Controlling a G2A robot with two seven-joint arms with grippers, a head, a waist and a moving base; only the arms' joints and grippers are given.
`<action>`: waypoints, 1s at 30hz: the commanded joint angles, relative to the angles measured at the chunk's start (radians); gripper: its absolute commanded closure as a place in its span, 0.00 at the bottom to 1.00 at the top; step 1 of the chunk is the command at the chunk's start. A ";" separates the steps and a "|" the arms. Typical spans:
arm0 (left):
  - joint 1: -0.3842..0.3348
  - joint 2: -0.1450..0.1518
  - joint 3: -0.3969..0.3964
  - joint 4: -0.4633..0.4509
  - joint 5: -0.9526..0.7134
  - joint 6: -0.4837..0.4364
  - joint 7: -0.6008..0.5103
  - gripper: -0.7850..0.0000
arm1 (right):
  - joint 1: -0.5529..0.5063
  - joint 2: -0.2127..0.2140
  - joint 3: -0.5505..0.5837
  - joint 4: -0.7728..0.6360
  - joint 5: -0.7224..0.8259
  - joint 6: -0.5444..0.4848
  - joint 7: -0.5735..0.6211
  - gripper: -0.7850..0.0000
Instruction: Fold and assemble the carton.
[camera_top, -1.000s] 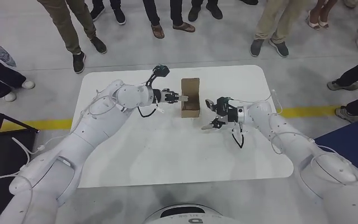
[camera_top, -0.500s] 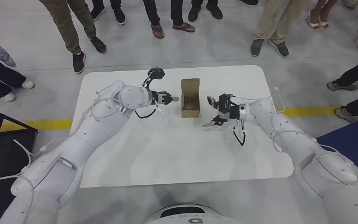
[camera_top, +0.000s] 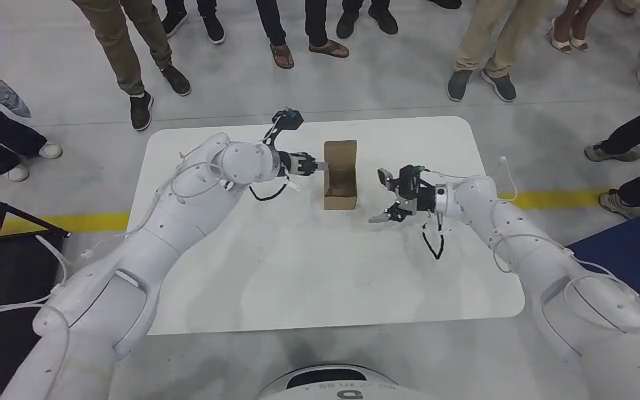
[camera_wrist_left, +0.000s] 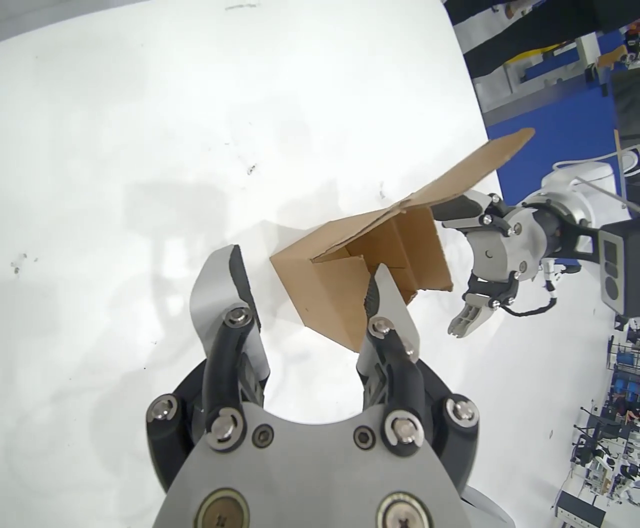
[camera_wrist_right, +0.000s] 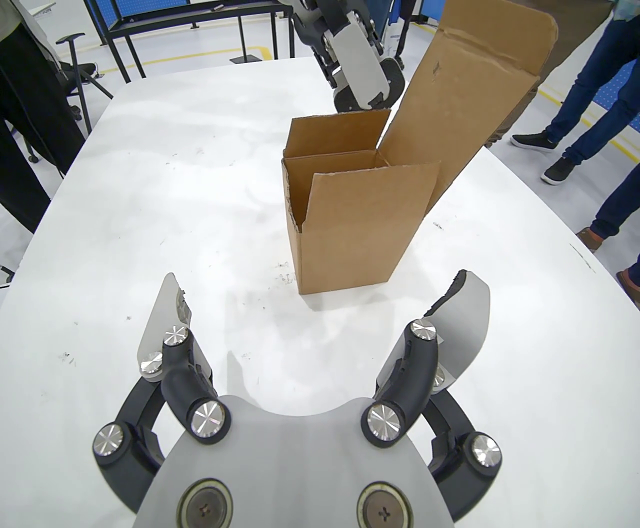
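- A brown cardboard carton (camera_top: 340, 175) is standing upright with its top open on the white tabletop (camera_top: 300, 270), between the robot's two arms and toward the far half of the surface.
- The left pincer (camera_top: 312, 166) is hovering just beside the carton's left wall, fingers spread and gripping nothing. Whether it is touching the cardboard cannot be told.
- The right pincer (camera_top: 385, 198) is hanging near the opposite wall, clear of the carton, also spread wide and empty.
- The right wrist view is revealing height that the top view is flattening. One tall flap (camera_wrist_right: 475, 90) is rising well above the rim and leaning outward, while shorter flaps (camera_wrist_right: 375, 175) are standing upright on the sides facing each arm.
- The left wrist view is looking past its own fingers into the open top, with the right pincer waiting beyond the carton.
- Compared with half a second ago, the left pincer is sitting closer to the carton. Compared with a second ago, the right pincer is sitting slightly farther from it. The carton is standing where it stood.
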 joint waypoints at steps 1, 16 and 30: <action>-0.007 -0.007 0.010 0.002 0.014 0.001 -0.012 0.51 | 0.000 0.002 0.006 -0.002 0.000 -0.002 0.002 0.00; -0.080 -0.124 0.135 0.124 0.044 -0.014 -0.097 0.66 | -0.024 0.026 0.053 -0.009 0.001 -0.013 0.011 0.00; -0.166 -0.156 0.133 0.124 0.089 0.147 -0.331 1.00 | -0.014 0.059 0.115 -0.045 -0.040 0.030 -0.002 0.00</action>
